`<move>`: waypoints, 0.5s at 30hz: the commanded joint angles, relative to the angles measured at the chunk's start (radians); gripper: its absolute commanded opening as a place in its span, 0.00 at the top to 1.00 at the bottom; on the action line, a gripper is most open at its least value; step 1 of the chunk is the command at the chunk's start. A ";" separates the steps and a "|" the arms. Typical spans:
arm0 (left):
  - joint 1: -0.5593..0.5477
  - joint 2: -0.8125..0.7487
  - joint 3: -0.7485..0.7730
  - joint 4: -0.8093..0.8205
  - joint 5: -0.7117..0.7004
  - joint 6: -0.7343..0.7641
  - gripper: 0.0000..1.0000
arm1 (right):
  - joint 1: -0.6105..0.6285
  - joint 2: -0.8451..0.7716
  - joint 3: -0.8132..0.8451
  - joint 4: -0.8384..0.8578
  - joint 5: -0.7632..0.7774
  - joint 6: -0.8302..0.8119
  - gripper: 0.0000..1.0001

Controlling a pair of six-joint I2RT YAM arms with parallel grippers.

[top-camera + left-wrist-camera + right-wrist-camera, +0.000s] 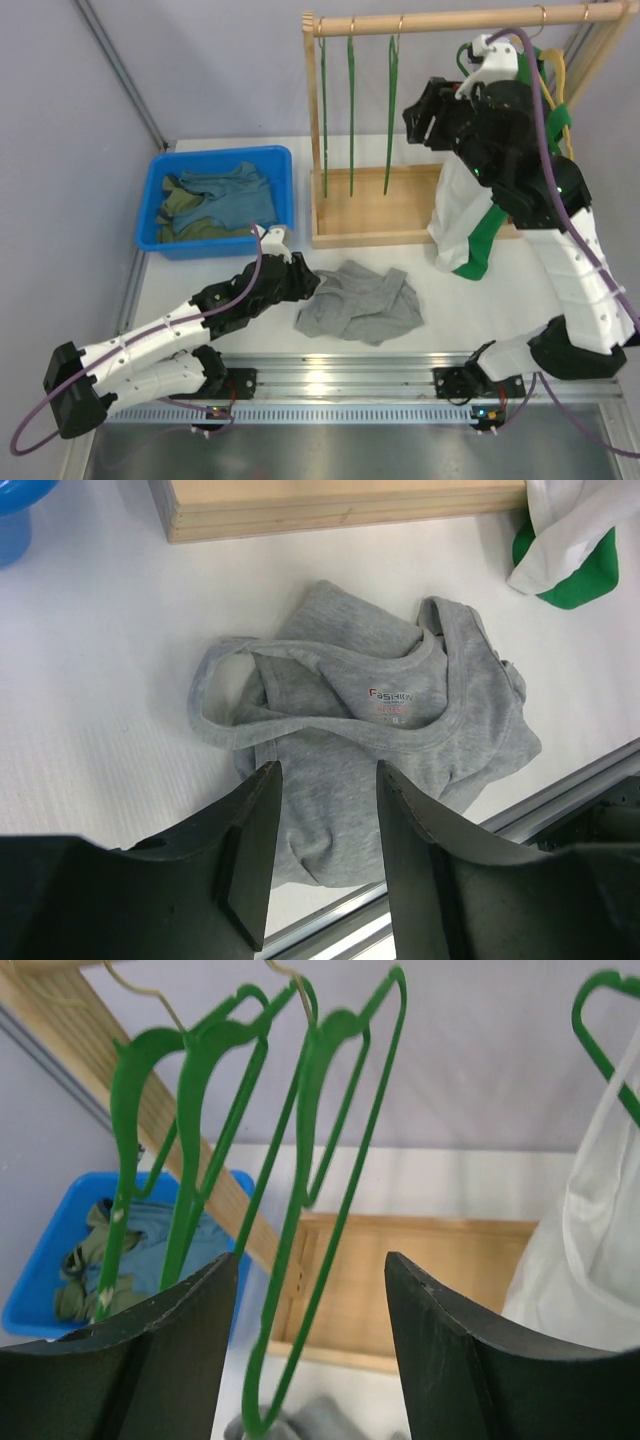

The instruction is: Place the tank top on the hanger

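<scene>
Well, it looks like the start: nothing held. The soft light grey tank top (360, 300) lies bunched on the white table (480, 300), longer side to side, straps (203, 690) leftward. The left gripper (327, 770) hangs partly open just beside it. The right gripper (310, 1260), open too, faces the thin green gold-hooked hanger (325, 1032), hanging straight down. Next: grip the hanger.

Grey tank top (360, 300), green hanger (391, 110), blue bin (200, 245), white table (460, 310).
</scene>
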 commanded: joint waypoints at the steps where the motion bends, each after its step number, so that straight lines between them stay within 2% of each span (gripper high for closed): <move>1: 0.003 -0.023 0.060 -0.018 -0.012 0.014 0.52 | -0.020 0.124 0.173 -0.016 0.008 -0.108 0.40; 6: 0.003 -0.032 0.074 -0.041 -0.014 0.017 0.52 | -0.018 0.236 0.281 -0.013 0.058 -0.144 0.40; 10: 0.003 -0.046 0.071 -0.051 -0.020 0.019 0.52 | -0.018 0.282 0.296 -0.010 0.072 -0.161 0.40; 15: 0.003 -0.058 0.063 -0.059 -0.028 0.011 0.53 | -0.018 0.323 0.281 -0.025 0.083 -0.167 0.47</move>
